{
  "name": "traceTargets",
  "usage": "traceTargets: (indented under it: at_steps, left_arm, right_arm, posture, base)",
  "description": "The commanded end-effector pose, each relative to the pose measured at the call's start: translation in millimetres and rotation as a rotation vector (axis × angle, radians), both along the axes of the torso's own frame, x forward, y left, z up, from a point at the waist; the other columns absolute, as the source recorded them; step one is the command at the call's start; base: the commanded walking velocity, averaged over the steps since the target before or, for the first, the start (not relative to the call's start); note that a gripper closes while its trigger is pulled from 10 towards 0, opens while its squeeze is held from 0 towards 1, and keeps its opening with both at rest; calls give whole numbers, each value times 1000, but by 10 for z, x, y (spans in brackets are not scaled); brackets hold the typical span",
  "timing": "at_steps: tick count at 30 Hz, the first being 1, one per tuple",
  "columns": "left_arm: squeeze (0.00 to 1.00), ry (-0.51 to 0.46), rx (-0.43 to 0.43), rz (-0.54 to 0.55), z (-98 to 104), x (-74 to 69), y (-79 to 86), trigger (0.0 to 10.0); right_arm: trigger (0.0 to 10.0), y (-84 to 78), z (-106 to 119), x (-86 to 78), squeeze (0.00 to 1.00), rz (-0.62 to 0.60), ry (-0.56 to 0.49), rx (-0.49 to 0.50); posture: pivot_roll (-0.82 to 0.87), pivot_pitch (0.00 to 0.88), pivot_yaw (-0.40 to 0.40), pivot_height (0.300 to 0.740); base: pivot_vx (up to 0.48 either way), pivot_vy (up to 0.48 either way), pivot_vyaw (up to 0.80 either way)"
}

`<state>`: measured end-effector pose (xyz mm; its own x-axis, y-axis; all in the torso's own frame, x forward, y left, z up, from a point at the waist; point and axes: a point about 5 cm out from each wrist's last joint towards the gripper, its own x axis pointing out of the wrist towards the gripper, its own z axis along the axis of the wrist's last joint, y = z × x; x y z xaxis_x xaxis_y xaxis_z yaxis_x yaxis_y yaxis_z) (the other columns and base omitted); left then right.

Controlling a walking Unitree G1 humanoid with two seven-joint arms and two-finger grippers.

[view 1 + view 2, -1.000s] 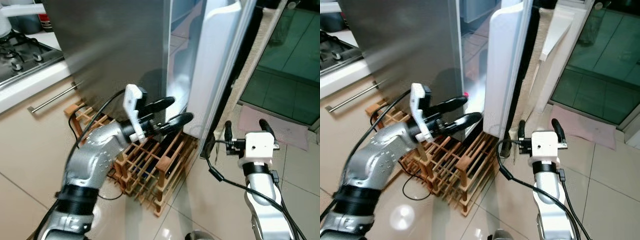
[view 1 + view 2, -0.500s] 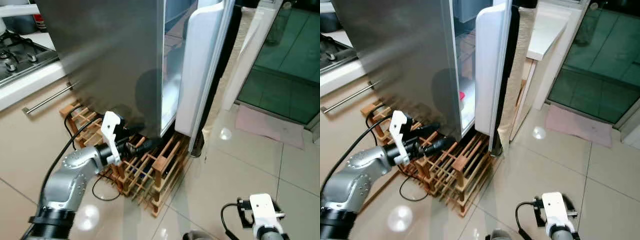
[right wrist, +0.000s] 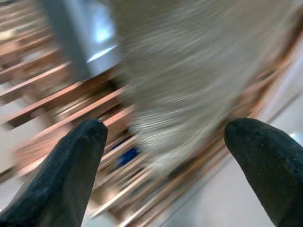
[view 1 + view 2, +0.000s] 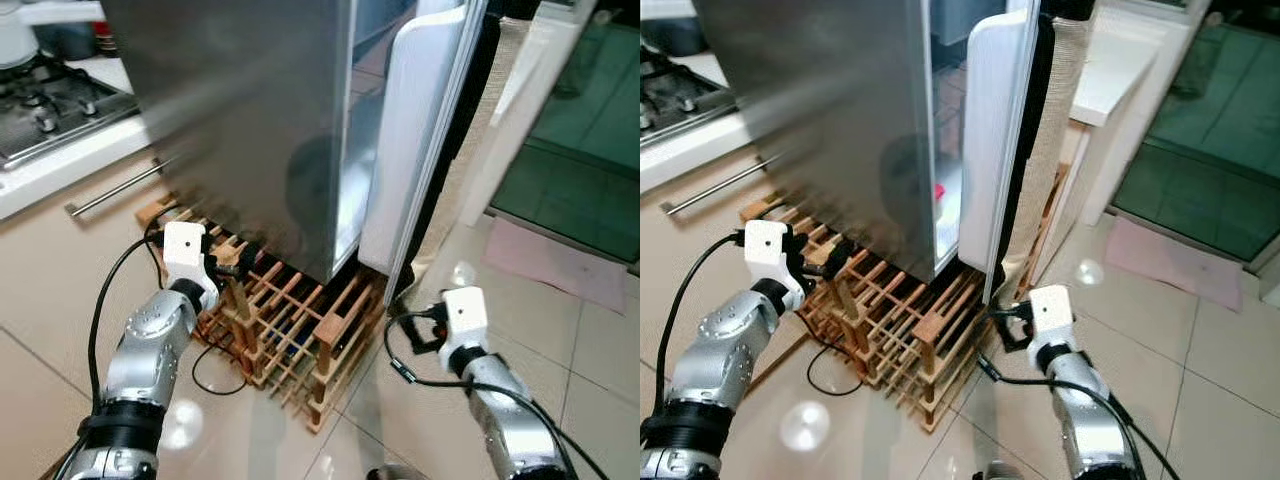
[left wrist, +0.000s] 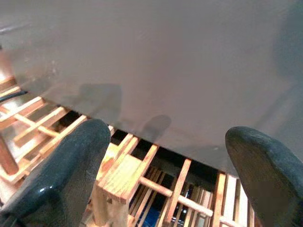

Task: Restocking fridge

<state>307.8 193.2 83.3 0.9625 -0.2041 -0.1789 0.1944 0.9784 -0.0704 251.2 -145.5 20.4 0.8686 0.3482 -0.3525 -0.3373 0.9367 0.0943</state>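
The fridge door (image 4: 995, 150) stands upright and ajar just above the spread, empty right end effector (image 4: 1008, 325), the nearer one.

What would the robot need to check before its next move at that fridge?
1. Fridge door open wide enough to load: not ok, it stands only partly open.
2. Left gripper empty and open: ok, its fingers are spread with nothing between them, low by the wooden rack.
3. Right gripper empty and open: ok, fingers apart in the right wrist view, near the door's bottom edge.
4. Item to restock in hand: not ok, neither gripper holds anything.
5. Room on the fridge shelves: cannot tell, only a narrow strip of the interior shows.
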Motion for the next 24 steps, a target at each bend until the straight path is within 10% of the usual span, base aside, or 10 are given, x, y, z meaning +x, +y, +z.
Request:
traceTargets:
  at_steps: [1, 15, 24]
  left_arm:
    - [0, -20, 18, -12, 37, 45, -43, 10000]
    - [0, -36, -4, -51, 34, 76, -135, 10000]
    - [0, -172, -4, -137, 282, 82, -388, 10000]
  right_arm:
    - [10000, -19, -90, -77, 0, 14, 76, -8]
    - [10000, -295, -406, -304, 0, 22, 277, -214]
    - [10000, -252, -59, -52, 0, -53, 46, -80]
  posture:
    - [-81, 0, 1, 740]
    - [-94, 0, 4, 740]
    - [-92, 0, 0, 740]
  base:
    - [0, 0, 0]
    - [0, 0, 0]
    - [0, 0, 0]
